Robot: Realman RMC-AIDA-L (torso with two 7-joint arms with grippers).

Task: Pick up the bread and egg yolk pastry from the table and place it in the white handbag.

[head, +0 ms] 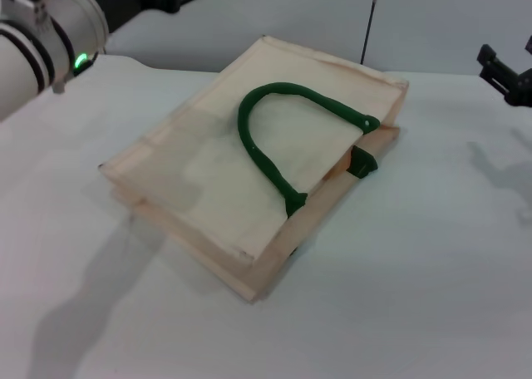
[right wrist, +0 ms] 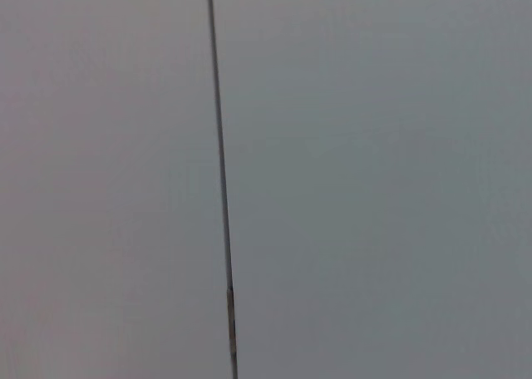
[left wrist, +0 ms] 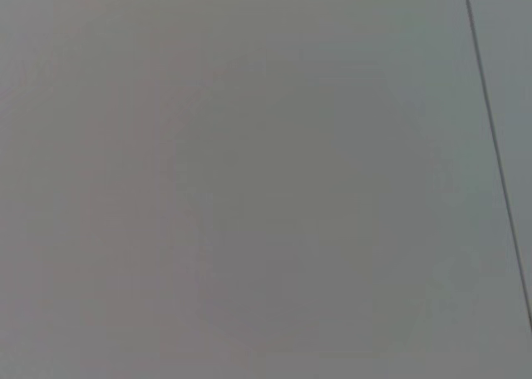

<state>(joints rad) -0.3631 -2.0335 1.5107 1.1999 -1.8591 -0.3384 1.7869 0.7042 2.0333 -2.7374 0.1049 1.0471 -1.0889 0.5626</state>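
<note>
White table [head: 432, 296] fills the foreground, and neither bread nor pastry shows anywhere. Both arms sit raised at the far corners, left arm [head: 41, 38] and right gripper [head: 507, 76], jaws unreadable. The white handbag [head: 208, 179] lies flat mid-table, so either both items are already inside or they must first be found.

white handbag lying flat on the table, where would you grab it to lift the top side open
Judging by its pose, grip the green handle lying on top of the white handbag, at its arched crown, coming from above: the loop is the only raised, narrow part.
</note>
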